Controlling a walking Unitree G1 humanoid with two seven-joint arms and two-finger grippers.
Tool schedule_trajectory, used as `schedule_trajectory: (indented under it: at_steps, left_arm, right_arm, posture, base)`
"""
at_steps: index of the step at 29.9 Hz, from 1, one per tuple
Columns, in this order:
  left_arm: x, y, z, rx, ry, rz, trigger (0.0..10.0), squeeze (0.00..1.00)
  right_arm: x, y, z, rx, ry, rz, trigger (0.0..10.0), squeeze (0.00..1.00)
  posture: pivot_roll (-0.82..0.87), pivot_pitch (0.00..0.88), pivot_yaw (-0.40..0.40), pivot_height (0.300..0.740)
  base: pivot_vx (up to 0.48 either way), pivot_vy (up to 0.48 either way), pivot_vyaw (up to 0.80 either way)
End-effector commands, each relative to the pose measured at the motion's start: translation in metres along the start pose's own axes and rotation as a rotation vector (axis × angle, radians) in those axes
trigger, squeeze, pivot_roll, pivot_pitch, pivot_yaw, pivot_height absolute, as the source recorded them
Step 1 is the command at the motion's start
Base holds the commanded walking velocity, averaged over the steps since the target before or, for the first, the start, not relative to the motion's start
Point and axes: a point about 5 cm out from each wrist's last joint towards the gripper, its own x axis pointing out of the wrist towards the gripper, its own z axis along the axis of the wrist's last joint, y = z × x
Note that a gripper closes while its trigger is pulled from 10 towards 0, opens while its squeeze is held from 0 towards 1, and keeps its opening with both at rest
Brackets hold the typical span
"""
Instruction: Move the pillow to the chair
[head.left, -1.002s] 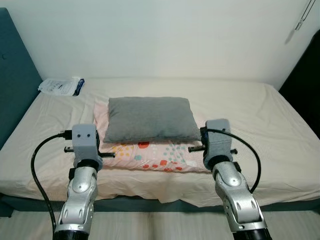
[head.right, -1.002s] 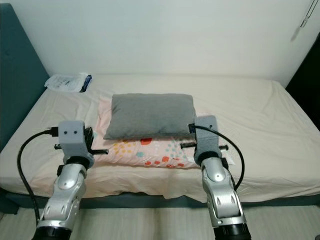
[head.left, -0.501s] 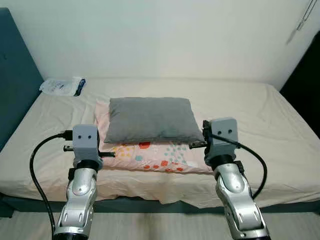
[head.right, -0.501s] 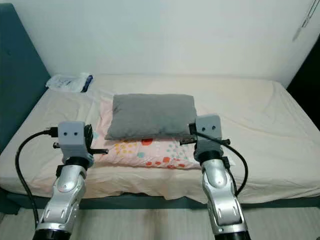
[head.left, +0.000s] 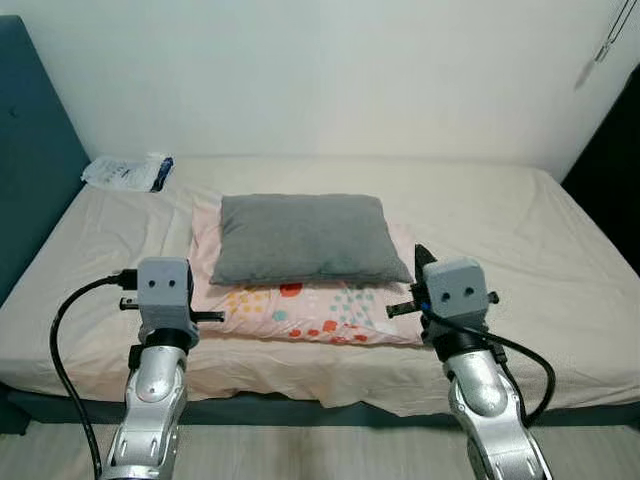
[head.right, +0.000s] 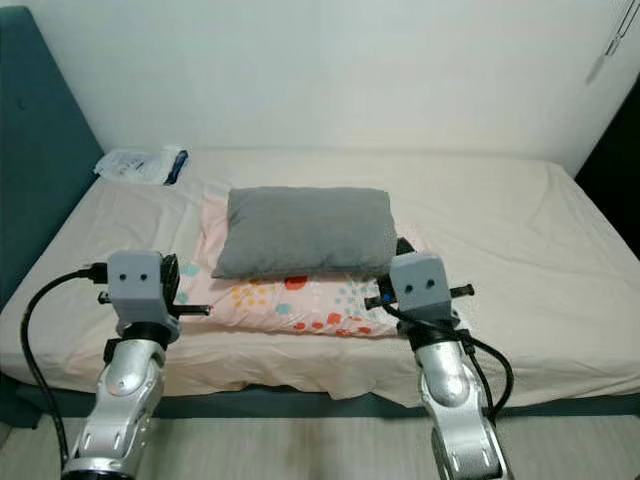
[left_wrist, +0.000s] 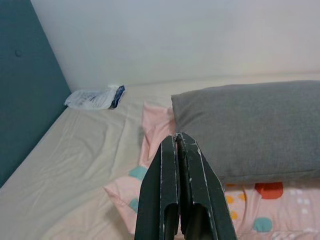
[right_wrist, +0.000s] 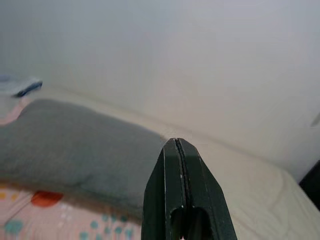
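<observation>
The grey pillow (head.left: 305, 238) lies on a pink spotted pillow (head.left: 300, 305) in the middle of the bed (head.left: 520, 230), untouched. Over the last second the right gripper (right_wrist: 177, 155) has been shifted outward and higher, off the pillow's right corner; the left gripper (left_wrist: 177, 150) has been lowered slightly near its left end. Both are pressed closed and empty. A two-sided approach is judged under way, with no grasp yet made.

One grey pillow (head.left: 304, 238) – atop one pink dotted pillow (head.left: 300, 305). One bed (head.left: 520, 240). One plastic packet (head.left: 125, 172) near one teal headboard (head.left: 30, 180). Two grippers – left gripper (left_wrist: 179, 142), right gripper (right_wrist: 177, 147).
</observation>
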Motion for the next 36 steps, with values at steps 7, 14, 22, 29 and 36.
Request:
schedule_trajectory:
  at_steps: [7, 14, 22, 29, 36]
  left_arm:
    - [0.007, -0.007, -0.009, 0.067, 0.081, -0.071, 10.0, 0.00]
    - [0.008, -0.004, -0.007, 0.048, 0.059, -0.020, 10.0, 0.00]
    - [0.010, -0.007, -0.008, 0.033, 0.087, -0.040, 10.0, 0.00]
    - [0.010, -0.008, -0.004, 0.006, 0.060, -0.073, 10.0, 0.00]
    - [0.010, -0.007, -0.003, 0.027, 0.060, -0.063, 10.0, 0.00]
  right_arm:
    - [0.002, 0.016, -0.015, 0.023, 0.103, 0.072, 10.0, 0.00]
    - [0.008, 0.011, -0.025, 0.032, 0.199, 0.021, 10.0, 0.00]
    - [0.009, 0.009, -0.026, 0.031, 0.226, 0.024, 10.0, 0.00]
    - [0.010, 0.008, -0.029, 0.020, 0.260, 0.012, 10.0, 0.00]
    - [0.012, 0.007, -0.030, 0.040, 0.291, 0.017, 10.0, 0.00]
  posture:
    - [-0.01, 0.068, -0.004, 0.740]
    - [-0.01, 0.072, -0.006, 0.740]
    - [-0.02, 0.076, -0.008, 0.740]
    - [-0.02, 0.077, -0.011, 0.740]
    - [-0.01, 0.080, -0.016, 0.740]
  base:
    - [0.000, 0.000, 0.00]
    - [0.000, 0.000, 0.00]
    - [0.000, 0.000, 0.00]
    - [0.000, 0.000, 0.00]
    - [0.393, 0.000, 0.00]
